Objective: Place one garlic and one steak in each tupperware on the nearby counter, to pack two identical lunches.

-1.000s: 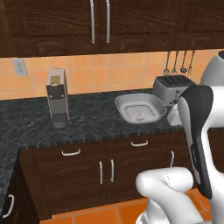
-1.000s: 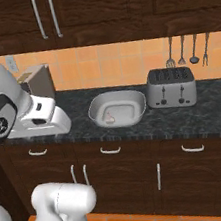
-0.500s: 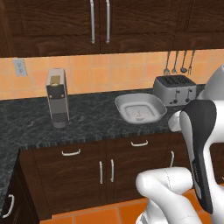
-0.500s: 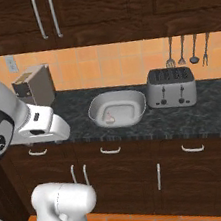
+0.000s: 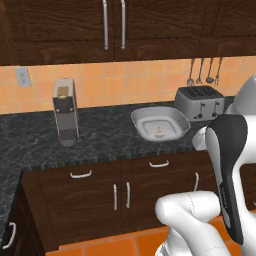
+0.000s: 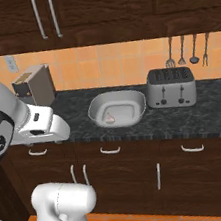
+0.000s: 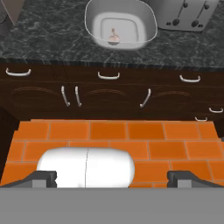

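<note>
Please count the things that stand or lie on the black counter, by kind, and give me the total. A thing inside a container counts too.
Tupperware: 1
Garlic, lying inside the tupperware: 1
Toaster: 1
Coffee machine: 1
Total: 4

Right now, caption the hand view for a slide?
Open gripper above floor tiles, facing a tupperware holding one garlic.

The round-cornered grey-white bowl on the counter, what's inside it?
Inside the rounded-square grey-white tupperware sits one small pale garlic bulb with its stem up. No red steak shows on the visible floor; the near wall hides a strip of it in the base views.
</note>
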Motion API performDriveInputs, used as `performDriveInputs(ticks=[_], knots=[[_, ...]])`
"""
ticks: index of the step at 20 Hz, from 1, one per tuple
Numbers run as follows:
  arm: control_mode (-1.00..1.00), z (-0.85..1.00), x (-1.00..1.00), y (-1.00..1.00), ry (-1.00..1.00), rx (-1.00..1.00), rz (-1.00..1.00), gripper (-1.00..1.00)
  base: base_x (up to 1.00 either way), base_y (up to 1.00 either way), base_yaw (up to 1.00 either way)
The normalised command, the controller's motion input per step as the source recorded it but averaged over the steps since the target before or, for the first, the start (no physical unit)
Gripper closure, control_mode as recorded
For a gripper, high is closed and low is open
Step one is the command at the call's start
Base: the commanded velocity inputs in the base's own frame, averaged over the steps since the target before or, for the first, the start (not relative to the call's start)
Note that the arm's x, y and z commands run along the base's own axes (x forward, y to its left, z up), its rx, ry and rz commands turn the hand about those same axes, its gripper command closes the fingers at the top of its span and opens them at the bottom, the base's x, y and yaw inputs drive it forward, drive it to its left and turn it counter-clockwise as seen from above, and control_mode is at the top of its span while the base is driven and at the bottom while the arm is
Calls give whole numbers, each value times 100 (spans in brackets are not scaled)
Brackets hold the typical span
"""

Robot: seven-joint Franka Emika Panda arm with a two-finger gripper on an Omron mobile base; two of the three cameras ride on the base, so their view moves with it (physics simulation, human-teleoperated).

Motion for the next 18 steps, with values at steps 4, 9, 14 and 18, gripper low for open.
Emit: performDriveInputs(ticks=[4,9,14,18], knots=[[100,0,0,0,0,0,0,-100,-6,-54,0],[100,0,0,0,0,0,0,-100,-5,-66,0],[100,0,0,0,0,0,0,-100,-7,-66,0],[100,0,0,0,0,0,0,-100,-13,-65,0]])
